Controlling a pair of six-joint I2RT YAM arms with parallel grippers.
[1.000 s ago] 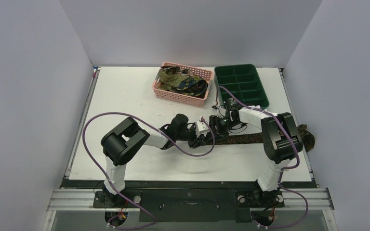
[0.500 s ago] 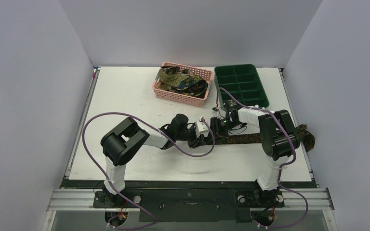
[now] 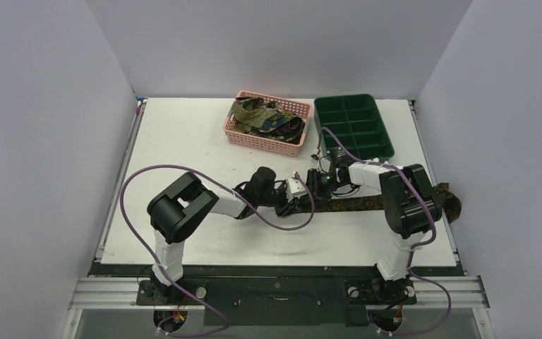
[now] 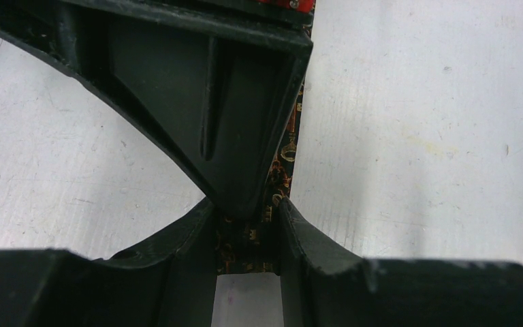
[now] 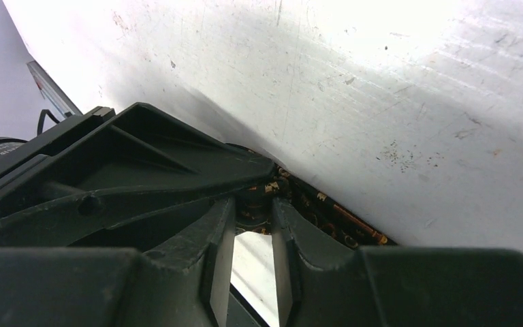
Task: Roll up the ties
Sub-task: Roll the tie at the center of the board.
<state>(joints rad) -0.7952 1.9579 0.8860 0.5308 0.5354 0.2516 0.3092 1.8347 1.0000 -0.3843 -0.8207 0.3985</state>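
Left gripper (image 4: 246,228) and right gripper (image 5: 252,208) are each closed narrowly on the same end of one dark patterned tie (image 3: 356,203), which lies flat across the table (image 3: 183,141) and runs to its right edge, while other ties (image 3: 265,116) sit heaped in the pink basket (image 3: 257,139).

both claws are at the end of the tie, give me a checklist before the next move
1. Left claw grip on the tie end: ok, fabric sits between its fingers.
2. Right claw grip on the same end: ok, fabric sits between its fingers.
3. Tie straight along the table: ok.
4. Far end on the table: not ok, it hangs bunched past the right edge.
5. Roll started: cannot tell, the claws hide it.
6. Green tray free: ok, compartments empty.
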